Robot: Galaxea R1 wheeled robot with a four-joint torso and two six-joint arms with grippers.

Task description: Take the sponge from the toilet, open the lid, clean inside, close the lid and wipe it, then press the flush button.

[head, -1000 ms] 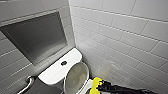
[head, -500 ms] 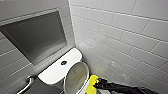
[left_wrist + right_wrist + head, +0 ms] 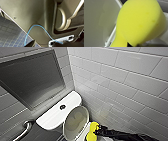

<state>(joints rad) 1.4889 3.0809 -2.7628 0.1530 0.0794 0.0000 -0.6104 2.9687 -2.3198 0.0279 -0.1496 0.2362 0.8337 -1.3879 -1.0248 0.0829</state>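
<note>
head: your right gripper (image 3: 96, 131) clamped on the sponge (image 3: 93, 127) by the raised lid (image 3: 76, 120), flush button (image 3: 62, 106) in sight | right wrist: sponge up close | left gripper (image 3: 45, 44): can't tell

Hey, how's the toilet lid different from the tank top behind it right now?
The lid is oval; the tank top is a rounded rectangle. The lid stands raised; the tank top lies flat. The tank top carries a dark round button; the lid shows none. The tank top is white, the lid looks greyish; both are smooth.
</note>
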